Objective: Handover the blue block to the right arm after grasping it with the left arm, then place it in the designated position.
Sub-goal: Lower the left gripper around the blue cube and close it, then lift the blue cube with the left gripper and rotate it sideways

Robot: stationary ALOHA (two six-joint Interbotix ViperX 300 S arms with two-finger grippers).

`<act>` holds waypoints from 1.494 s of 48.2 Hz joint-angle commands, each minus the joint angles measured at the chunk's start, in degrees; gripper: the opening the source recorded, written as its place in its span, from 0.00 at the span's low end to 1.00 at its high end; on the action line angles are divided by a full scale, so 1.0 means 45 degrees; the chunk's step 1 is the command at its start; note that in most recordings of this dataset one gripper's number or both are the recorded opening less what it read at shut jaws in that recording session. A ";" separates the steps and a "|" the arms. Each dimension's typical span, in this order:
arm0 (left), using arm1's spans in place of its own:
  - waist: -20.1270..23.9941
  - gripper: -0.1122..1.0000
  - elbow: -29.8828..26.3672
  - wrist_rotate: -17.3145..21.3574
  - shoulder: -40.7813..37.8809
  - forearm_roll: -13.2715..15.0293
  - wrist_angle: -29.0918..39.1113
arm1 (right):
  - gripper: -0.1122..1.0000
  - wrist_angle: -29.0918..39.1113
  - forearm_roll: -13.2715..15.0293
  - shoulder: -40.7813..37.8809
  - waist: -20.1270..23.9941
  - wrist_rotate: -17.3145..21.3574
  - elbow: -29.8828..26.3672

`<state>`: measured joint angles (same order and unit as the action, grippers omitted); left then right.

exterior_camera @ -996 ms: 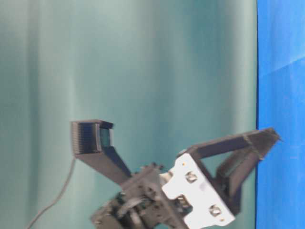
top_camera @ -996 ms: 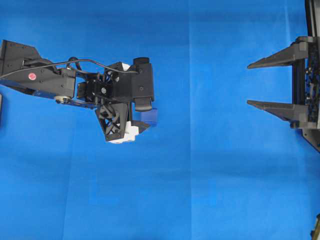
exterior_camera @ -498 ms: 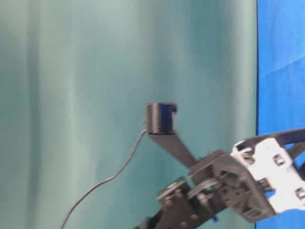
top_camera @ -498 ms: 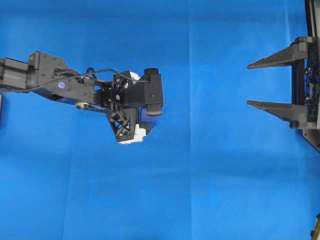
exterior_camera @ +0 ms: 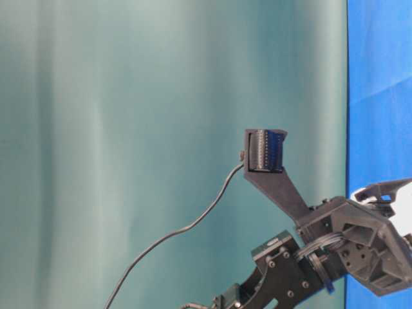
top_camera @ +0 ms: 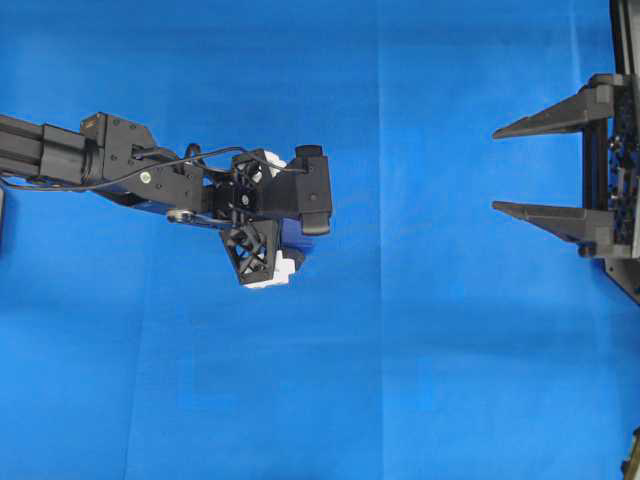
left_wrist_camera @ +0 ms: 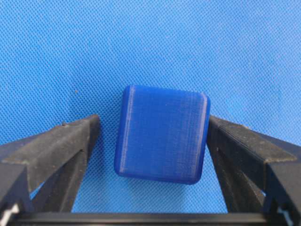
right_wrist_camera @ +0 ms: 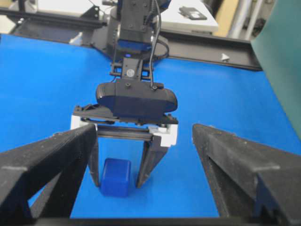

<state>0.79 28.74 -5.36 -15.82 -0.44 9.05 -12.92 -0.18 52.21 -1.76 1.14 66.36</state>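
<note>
The blue block (left_wrist_camera: 162,134) rests on the blue cloth (left_wrist_camera: 155,42), a small dark cube with rounded edges. My left gripper (left_wrist_camera: 153,120) is lowered over it, open, one finger on each side. The right-hand finger (left_wrist_camera: 235,146) sits against the block or very nearly so, and cloth shows between the block and the other finger (left_wrist_camera: 70,141). From overhead the block (top_camera: 293,237) peeks out under the left gripper (top_camera: 290,240) at centre left. My right gripper (top_camera: 495,170) waits open at the right edge with nothing in it, facing the block (right_wrist_camera: 115,176) and the left gripper (right_wrist_camera: 124,101).
The blue cloth (top_camera: 430,350) covers the whole table. A teal curtain (exterior_camera: 161,96) fills the table-level view behind the left arm (exterior_camera: 347,238) and its cable (exterior_camera: 187,228). A black frame rail (right_wrist_camera: 207,44) runs along the table's far end.
The left arm has moved right and settled lower, so the block now stands between its fingers, and the jaws have narrowed a little. The right arm has not moved.
</note>
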 commanded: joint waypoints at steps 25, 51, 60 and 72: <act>-0.0078 0.52 -0.0332 -0.0078 0.0625 -0.0020 0.0703 | 0.96 -0.0059 -0.0039 -0.0117 -0.0020 0.0039 -0.0254; -0.0781 0.52 -0.1797 -0.0234 0.3613 -0.0020 0.4355 | 0.96 0.0000 -0.0020 -0.0117 -0.0020 0.0254 -0.0313; -0.0820 0.52 -0.2676 -0.0234 0.4160 -0.0039 0.5586 | 0.96 0.0000 -0.0020 -0.0137 0.0020 0.0273 -0.0332; -0.0820 0.52 -0.3418 -0.0195 0.4824 -0.0039 0.6621 | 0.96 0.0020 -0.0039 -0.0195 0.0117 0.0352 -0.0332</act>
<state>-2.64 15.21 -6.33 3.52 -0.53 38.41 -12.57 -0.18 51.94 -1.41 2.55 66.36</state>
